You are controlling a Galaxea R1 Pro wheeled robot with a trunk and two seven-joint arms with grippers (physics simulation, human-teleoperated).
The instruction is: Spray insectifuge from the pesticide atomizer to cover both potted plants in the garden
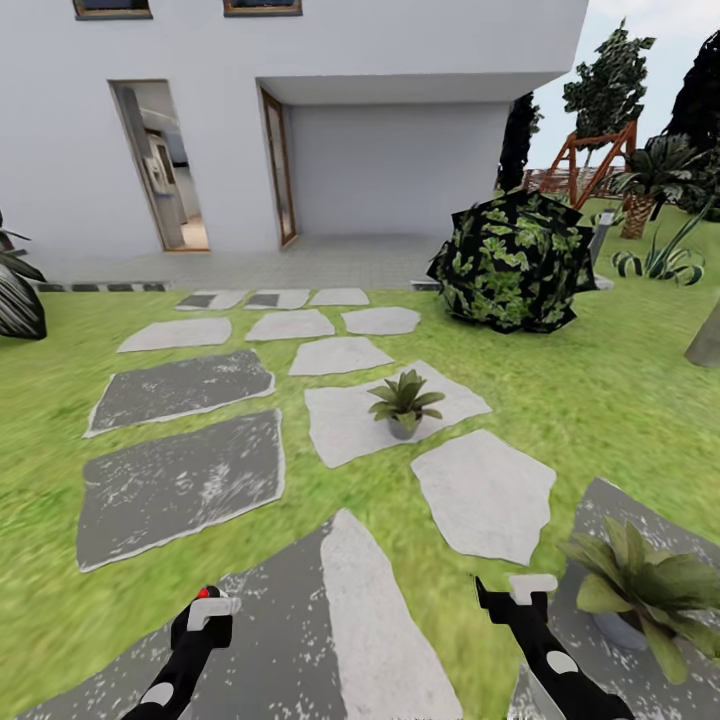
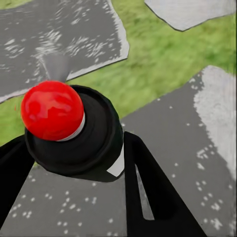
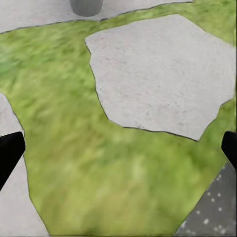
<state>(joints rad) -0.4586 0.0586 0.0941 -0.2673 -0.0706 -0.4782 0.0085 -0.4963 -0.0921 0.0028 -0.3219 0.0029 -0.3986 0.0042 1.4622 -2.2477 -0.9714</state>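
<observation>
Pesticide atomizer [image 2: 66,126], mostly hidden, gripped by left pincer [image 1: 205,610]; right pincer [image 1: 515,597] spread.

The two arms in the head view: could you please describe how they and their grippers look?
Both arms are glossy black with pale grey oval patches along the links. The left gripper and the right gripper each carry a whitish-grey block near the tip. In the left wrist view, the fingers are black, flat and tapered.
</observation>
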